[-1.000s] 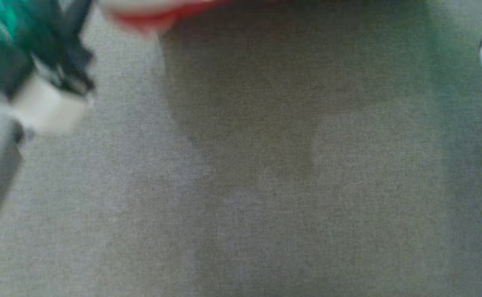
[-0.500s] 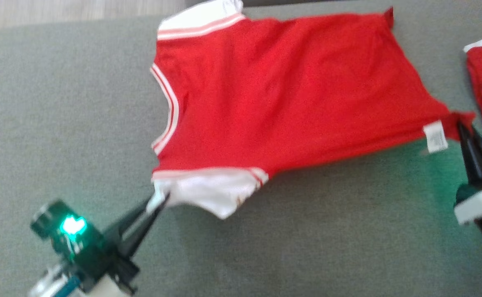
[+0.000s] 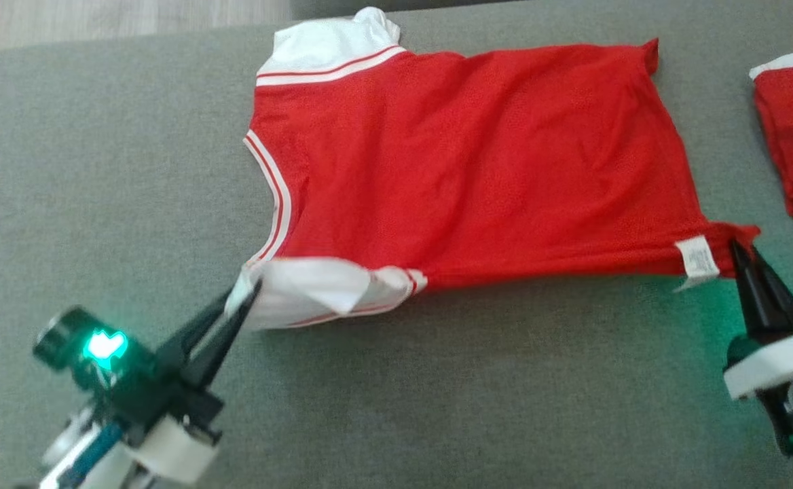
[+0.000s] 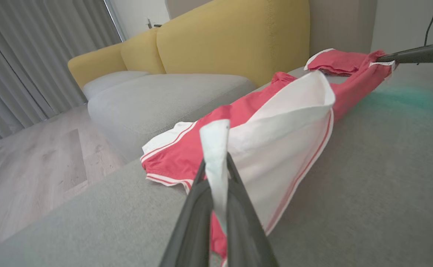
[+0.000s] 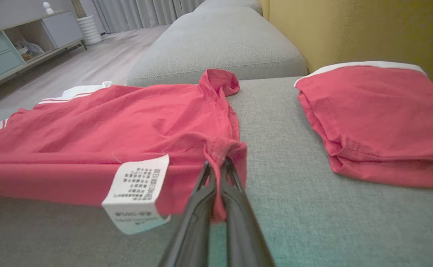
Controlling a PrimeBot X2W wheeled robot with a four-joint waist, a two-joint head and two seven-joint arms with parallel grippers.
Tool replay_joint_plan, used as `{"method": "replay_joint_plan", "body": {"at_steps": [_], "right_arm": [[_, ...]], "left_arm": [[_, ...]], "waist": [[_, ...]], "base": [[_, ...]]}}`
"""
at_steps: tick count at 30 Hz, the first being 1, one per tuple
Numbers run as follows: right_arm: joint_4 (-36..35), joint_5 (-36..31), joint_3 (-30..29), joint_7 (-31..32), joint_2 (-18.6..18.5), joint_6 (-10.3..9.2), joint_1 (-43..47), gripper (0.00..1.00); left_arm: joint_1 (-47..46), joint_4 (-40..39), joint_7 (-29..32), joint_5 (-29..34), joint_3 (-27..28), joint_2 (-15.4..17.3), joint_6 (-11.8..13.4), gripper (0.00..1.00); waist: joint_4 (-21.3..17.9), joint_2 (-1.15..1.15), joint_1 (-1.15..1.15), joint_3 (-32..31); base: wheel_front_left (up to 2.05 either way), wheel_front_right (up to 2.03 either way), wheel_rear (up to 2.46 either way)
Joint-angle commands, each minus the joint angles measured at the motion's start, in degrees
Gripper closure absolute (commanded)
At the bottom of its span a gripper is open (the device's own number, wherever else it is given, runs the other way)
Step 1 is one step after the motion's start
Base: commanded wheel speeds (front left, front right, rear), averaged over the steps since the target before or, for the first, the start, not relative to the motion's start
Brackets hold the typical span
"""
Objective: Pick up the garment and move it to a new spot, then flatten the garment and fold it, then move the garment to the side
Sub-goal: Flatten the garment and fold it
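Observation:
A red garment (image 3: 478, 163) with white, red-striped sleeves lies spread on the grey sofa seat (image 3: 437, 394), neck to the left. My left gripper (image 3: 244, 293) is shut on the near white sleeve (image 3: 308, 292), whose cloth stands pinched up between the fingers (image 4: 216, 174). My right gripper (image 3: 736, 248) is shut on the near hem corner (image 5: 222, 150), beside a white care label (image 5: 136, 193). The near edge of the garment (image 4: 353, 85) hangs stretched between the two grippers, slightly off the seat.
A folded red garment (image 5: 376, 118) lies on the seat to the right, close to my right gripper. Yellow sofa backs (image 4: 231, 37) rise behind. A wooden floor (image 4: 27, 159) and another grey seat cushion (image 5: 216, 44) lie past the far edge.
The head camera has swung from a blurred close view of the seat to the whole garment. Since half a second ago both grippers have drawn the near edge tauter, the sleeve folding over on itself.

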Motion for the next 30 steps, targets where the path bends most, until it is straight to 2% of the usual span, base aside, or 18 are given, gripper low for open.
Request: {"method": "replay_joint_plan", "body": {"at_steps": [1, 9, 17, 20, 22, 23, 24, 30], "right_arm": [[-0.75, -0.56, 0.14, 0.09, -1.44, 0.39, -1.81, 1.0], [4.7, -2.12, 1.46, 0.21, -0.37, 0.39, -10.51, 1.0], [9.46, -2.65, 5.07, 0.32, 0.28, 0.39, -18.3, 1.0], [11.27, -2.36, 5.94, -0.1, 0.29, 0.39, -20.34, 1.0], [12.14, -2.16, 6.73, -0.51, 0.21, 0.39, -21.38, 1.0], [12.5, -2.01, 7.05, -0.79, 0.21, 0.39, -21.8, 0.82], [13.32, -1.81, 7.1, -1.57, 0.26, 0.39, -22.46, 0.0], [14.05, -2.44, 4.76, -3.96, 1.28, 0.39, -21.99, 0.0]], "left_arm": [[-3.98, -0.8, -0.13, 0.69, 3.21, 1.31, -0.18, 1.0], [-16.62, 6.42, -0.13, 4.64, 0.17, 0.74, -2.19, 1.0], [-28.28, 13.26, -0.13, 6.2, -5.87, 1.52, -2.47, 1.0], [-31.56, 15.96, -0.13, 6.64, -6.15, 0.82, -2.48, 1.0], [-33.13, 16.84, -0.13, 7.12, -5.88, 0.02, -2.3, 0.96], [-33.56, 17.12, -0.13, 7.26, -5.45, -0.43, -1.75, 0.75], [-33.74, 17.7, -0.13, 7.2, -4.3, -1.43, -0.16, 0.0], [-28.88, 17.45, -0.13, 5.93, -1.95, -3.96, 3.81, 0.0]], "waist": [[-0.1, 0.0, 0.0, 0.6], [-0.29, 0.0, 0.0, 3.97], [-0.02, 0.0, 0.0, 7.81], [0.26, 0.0, 0.0, 8.93], [0.46, 0.0, 0.0, 9.52], [0.54, 0.0, 0.0, 9.7], [0.66, 0.0, 0.0, 9.85], [0.98, 0.0, 0.0, 8.52]], "base": [[0.0, 0.0, 0.0], [0.0, 0.0, 0.0], [0.0, 0.0, 0.0], [0.0, 0.0, 0.0], [0.0, 0.0, 0.0], [0.0, 0.0, 0.0], [0.0, 0.0, 0.0], [0.0, 0.0, 0.0]]}}
